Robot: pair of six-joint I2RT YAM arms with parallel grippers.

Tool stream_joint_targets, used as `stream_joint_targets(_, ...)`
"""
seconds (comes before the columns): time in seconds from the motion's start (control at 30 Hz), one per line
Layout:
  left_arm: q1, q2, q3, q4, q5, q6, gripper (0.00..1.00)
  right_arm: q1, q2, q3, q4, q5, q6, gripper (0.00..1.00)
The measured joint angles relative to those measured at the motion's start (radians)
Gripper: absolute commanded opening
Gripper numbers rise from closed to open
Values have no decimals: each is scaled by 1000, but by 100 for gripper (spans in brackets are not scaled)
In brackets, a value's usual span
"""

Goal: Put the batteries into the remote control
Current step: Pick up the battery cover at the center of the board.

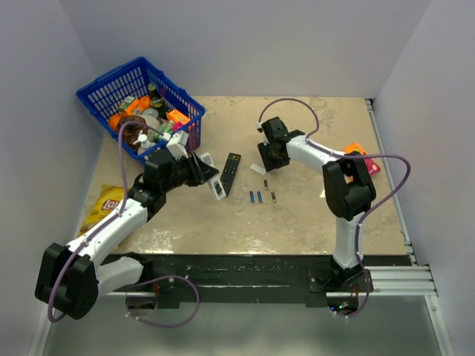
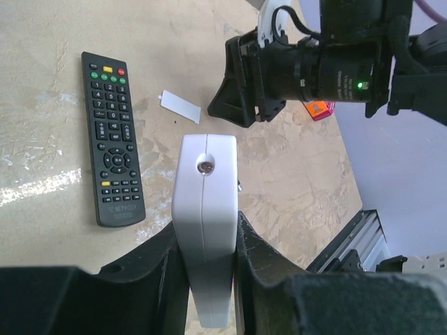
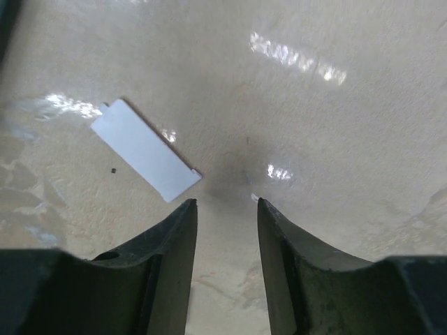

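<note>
Batteries [image 1: 256,197] just right of remote control [image 1: 217,188]

White remote control [image 2: 204,230], black remote [image 2: 112,139], blue batteries [image 1: 255,197], blue basket [image 1: 104,80], mottled beige table [image 1: 312,215].

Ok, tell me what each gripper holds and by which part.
Left gripper: the slim white rectangular remote, pinched on opposite sides of its body, one end protruding. Right gripper: nothing, jaws open.

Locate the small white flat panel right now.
The white panel lies flat on the table, centre of the top view, between the black remote and the right gripper.
</note>
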Motion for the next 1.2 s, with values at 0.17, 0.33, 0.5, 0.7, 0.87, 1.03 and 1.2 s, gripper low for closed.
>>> stream_joint_targets(0.17,0,2,3,2,5,0,0,0,2,134,-81,-55,-131,57)
stream_joint_targets(0.33,0,2,4,0,7,0,0,0,50,275,-155,-130,-265,59)
stream_joint_targets(0.5,0,3,16,-3,10,0,0,0,139,318,-217,-181,-360,62)
stream_joint_targets(0.7,0,8,31,-4,15,0,0,0,206,342,-296,-194,-436,61)
stream_joint_targets(0.87,0,9,31,-4,16,0,0,0,215,370,-329,-214,-474,60)
stream_joint_targets(1.03,0,9,31,-5,19,0,0,8,216,375,-341,-224,-499,57)
stream_joint_targets(1.2,0,9,31,-5,19,0,0,31,231,375,-345,-234,-516,55)
